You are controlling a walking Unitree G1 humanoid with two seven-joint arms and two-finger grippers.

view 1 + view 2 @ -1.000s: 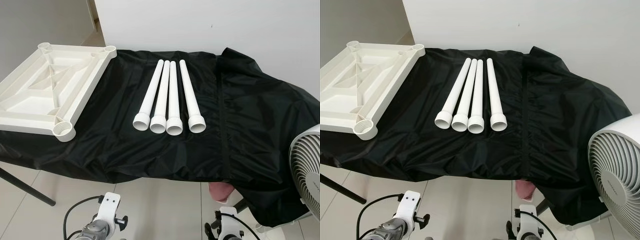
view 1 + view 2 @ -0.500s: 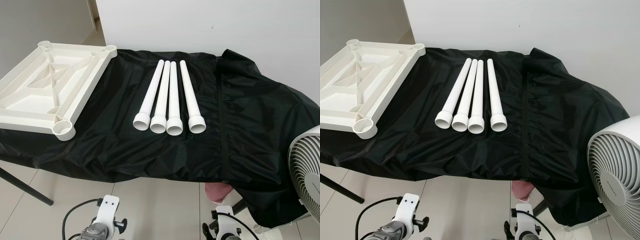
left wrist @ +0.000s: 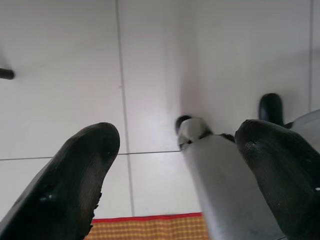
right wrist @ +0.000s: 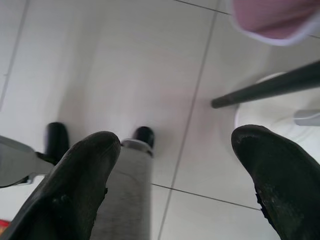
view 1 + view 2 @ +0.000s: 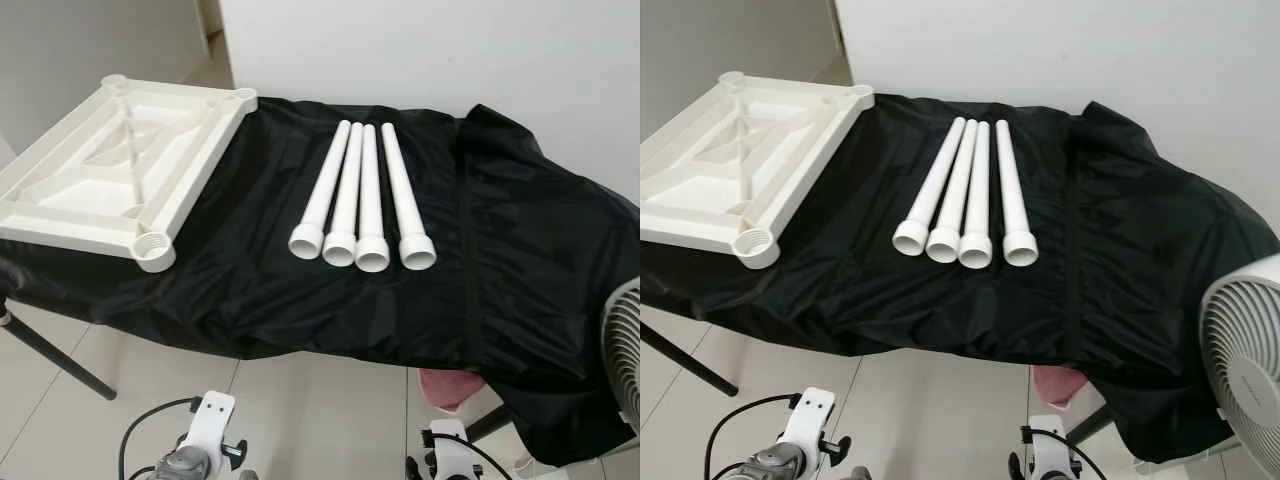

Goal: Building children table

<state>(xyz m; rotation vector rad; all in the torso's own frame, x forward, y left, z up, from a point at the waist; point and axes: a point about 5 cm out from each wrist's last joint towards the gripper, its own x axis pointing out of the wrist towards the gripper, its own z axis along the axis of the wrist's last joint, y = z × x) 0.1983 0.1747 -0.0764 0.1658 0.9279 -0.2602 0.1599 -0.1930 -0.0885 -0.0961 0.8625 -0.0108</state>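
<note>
A white plastic table top [image 5: 120, 165] lies upside down on the left of a table draped in black cloth [image 5: 520, 260], with round leg sockets at its corners. Several white table legs [image 5: 365, 195] lie side by side in the middle of the cloth, wide ends towards me. Both arms hang low below the table's front edge. My left gripper [image 3: 175, 175] is open over the tiled floor, its fingers [image 3: 70, 185] wide apart. My right gripper [image 4: 175, 180] is open too, fingers [image 4: 75, 190] spread above the floor.
A white fan [image 5: 1245, 370] stands at the right beside the table. A black table leg [image 5: 50, 355] slants to the floor at the left. Something pink [image 5: 450, 385] hangs under the cloth's front right. A white wall runs behind the table.
The whole picture has shifted right, so the camera has turned left. The table top and legs stay as they were, but both arms have moved a little.
</note>
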